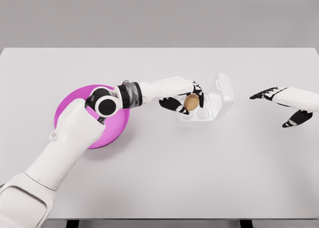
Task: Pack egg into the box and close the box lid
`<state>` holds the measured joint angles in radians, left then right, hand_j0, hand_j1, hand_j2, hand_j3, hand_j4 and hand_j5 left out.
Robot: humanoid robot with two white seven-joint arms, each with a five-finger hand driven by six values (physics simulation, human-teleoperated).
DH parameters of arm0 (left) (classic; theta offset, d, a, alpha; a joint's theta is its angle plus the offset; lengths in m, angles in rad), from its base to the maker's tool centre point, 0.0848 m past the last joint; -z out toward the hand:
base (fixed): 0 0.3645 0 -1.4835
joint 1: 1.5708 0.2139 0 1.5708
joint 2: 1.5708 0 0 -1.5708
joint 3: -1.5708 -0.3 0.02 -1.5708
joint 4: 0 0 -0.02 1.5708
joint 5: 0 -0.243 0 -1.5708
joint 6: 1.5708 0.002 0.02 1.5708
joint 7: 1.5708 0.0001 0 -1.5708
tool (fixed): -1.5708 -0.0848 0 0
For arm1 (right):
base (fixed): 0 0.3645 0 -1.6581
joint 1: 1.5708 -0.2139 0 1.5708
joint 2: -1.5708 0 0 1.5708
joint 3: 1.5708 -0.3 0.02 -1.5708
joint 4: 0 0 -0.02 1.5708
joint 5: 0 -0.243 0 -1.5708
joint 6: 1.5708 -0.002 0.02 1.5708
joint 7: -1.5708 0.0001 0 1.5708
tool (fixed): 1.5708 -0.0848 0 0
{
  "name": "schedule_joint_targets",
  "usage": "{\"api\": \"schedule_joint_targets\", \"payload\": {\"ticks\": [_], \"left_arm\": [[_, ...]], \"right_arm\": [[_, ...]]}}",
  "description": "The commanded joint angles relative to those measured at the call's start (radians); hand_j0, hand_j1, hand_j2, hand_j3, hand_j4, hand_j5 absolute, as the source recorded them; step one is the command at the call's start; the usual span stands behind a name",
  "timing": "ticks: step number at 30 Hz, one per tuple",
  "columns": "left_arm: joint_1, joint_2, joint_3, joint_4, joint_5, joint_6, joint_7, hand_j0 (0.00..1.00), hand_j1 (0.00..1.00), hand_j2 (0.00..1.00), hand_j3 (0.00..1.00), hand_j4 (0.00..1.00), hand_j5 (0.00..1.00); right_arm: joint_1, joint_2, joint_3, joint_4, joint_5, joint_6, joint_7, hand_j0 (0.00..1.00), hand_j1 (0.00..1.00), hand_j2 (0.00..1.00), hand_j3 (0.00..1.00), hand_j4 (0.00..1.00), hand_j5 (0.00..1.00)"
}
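The left hand point(183, 99) has its fingers point(172, 104) curled around the brown egg point(191, 102), holding it just over the far-left part of the clear box point(204, 113), whose lid point(223, 91) stands open, tilted up at the far right. Behind the left forearm a magenta bowl point(112, 133) sits on the white surface point(199, 178). The right hand point(281, 106) hovers well to the right, fingers spread and holding nothing.

Single head view looks steeply down onto the white table point(199, 178).
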<state>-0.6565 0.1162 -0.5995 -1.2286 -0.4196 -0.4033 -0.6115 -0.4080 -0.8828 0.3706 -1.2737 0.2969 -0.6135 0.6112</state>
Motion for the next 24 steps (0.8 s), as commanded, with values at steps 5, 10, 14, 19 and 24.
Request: {"api": "schedule_joint_targets", "payload": {"ticks": [5,10,14,19,24], "left_arm": [[0.002,-0.001,0.001,0.000,0.007,0.001,0.001,0.62,0.62,0.62,0.62,0.62,0.62],[0.002,0.003,0.001,-0.002,0.007,0.001,0.001,0.65,0.65,0.65,0.65,0.65,0.65],[0.002,0.007,0.001,-0.003,0.008,0.000,0.001,0.68,0.68,0.68,0.68,0.68,0.68],[0.003,0.010,0.001,-0.006,0.008,0.000,0.001,0.70,0.70,0.70,0.70,0.70,0.70],[0.005,0.011,0.001,-0.009,0.008,0.000,0.001,0.72,0.72,0.72,0.72,0.72,0.72]], "right_arm": [[0.002,0.005,0.002,-0.006,-0.007,0.003,0.000,1.00,1.00,1.00,1.00,1.00,1.00],[0.002,0.002,0.002,-0.004,-0.007,0.003,0.000,1.00,1.00,1.00,1.00,1.00,1.00],[0.002,-0.005,0.002,-0.004,-0.007,0.003,0.000,1.00,1.00,1.00,1.00,1.00,1.00],[0.002,-0.005,0.002,-0.001,-0.007,0.003,0.000,1.00,1.00,1.00,1.00,1.00,1.00],[0.003,-0.002,0.002,-0.001,-0.007,0.003,0.000,1.00,1.00,1.00,1.00,1.00,1.00]]}}
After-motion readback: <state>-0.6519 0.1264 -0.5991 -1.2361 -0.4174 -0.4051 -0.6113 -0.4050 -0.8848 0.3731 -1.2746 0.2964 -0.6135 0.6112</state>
